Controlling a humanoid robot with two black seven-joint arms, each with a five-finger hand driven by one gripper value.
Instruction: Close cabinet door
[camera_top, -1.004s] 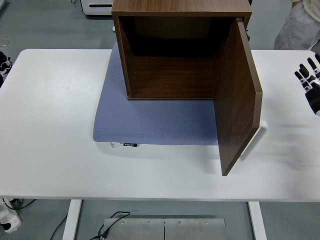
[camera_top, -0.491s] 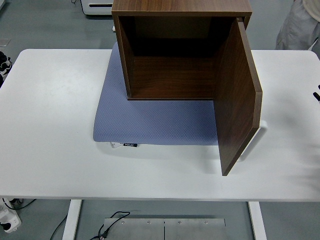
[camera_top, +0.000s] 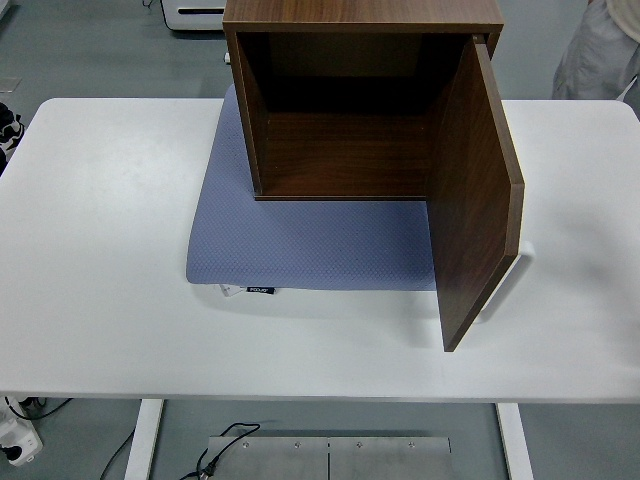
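Note:
A brown wooden cabinet stands on a blue-grey mat at the back middle of the white table. Its door is hinged on the right and stands wide open, swung out toward the table's near edge. A white handle shows on the door's outer side. The inside of the cabinet looks empty. My left hand only just shows at the left edge, far from the cabinet. My right hand is out of view.
A person in light clothing stands at the top right, behind the table. A white unit sits on the floor behind the cabinet. Cables and a metal base plate lie under the near edge.
My right hand, raised with spread fingers at the right edge a second ago, has moved out of the picture to the right. The cabinet and door have not moved.

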